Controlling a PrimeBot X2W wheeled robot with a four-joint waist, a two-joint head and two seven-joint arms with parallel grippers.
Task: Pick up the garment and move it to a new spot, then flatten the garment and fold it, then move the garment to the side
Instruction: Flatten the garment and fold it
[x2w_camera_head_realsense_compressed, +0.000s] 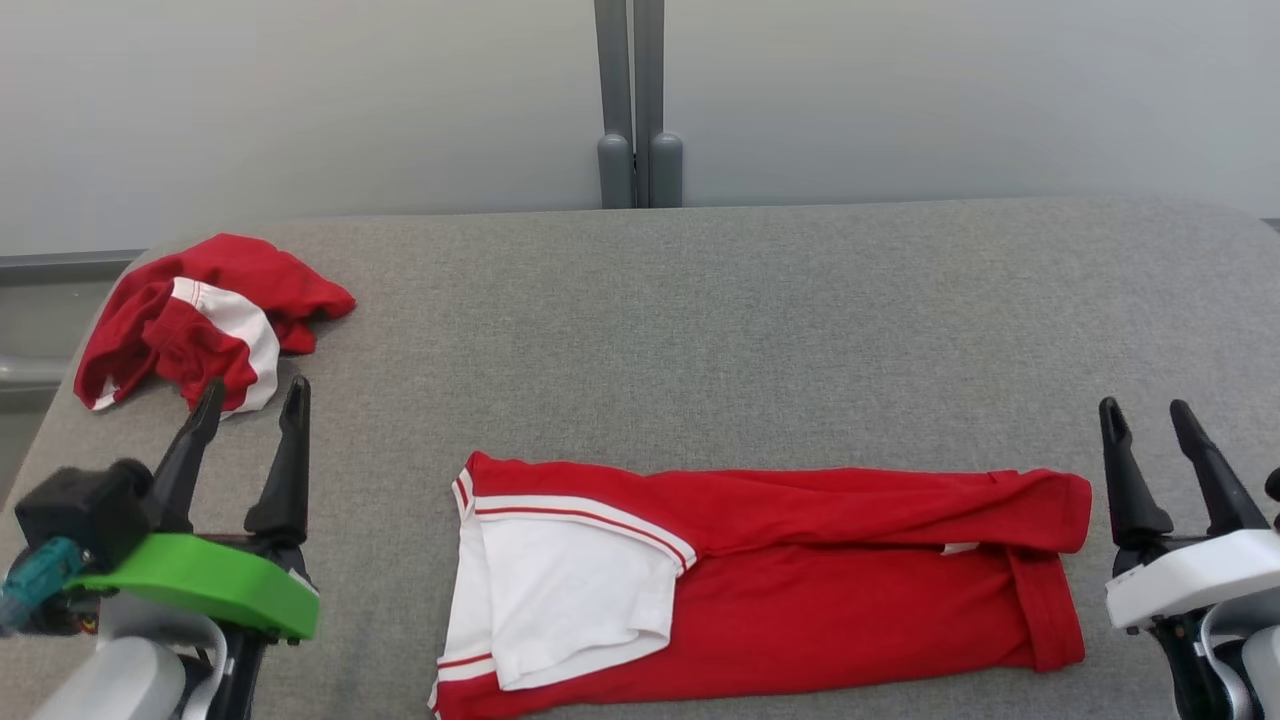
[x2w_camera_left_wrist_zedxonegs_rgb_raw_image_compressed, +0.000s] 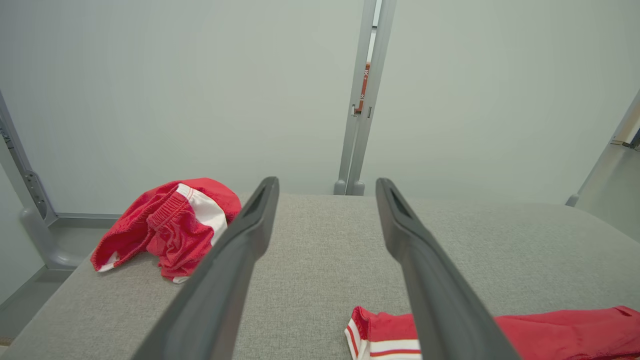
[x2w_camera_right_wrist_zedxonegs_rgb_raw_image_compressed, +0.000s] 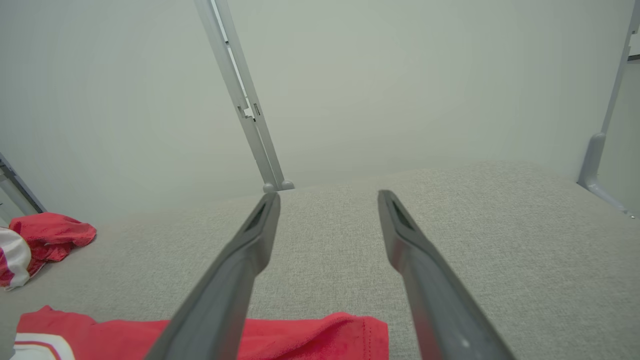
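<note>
We see the folded garment (x2w_camera_head_realsense_compressed: 800, 590), red with a white panel and striped trim at its left end, lying flat as a long band on the grey table (x2w_camera_head_realsense_compressed: 700, 330), near the front edge and between our two grippers. A second, crumpled garment (x2w_camera_head_realsense_compressed: 200, 310) in the same red and white sits bunched at the table's far left corner. Our left gripper (x2w_camera_head_realsense_compressed: 255, 390) hovers just in front of that heap, fingers spread apart and holding nothing; it seems not to touch the cloth. Our right gripper (x2w_camera_head_realsense_compressed: 1144, 410), jaws likewise apart and empty, stands just beside the folded garment's right end.
</note>
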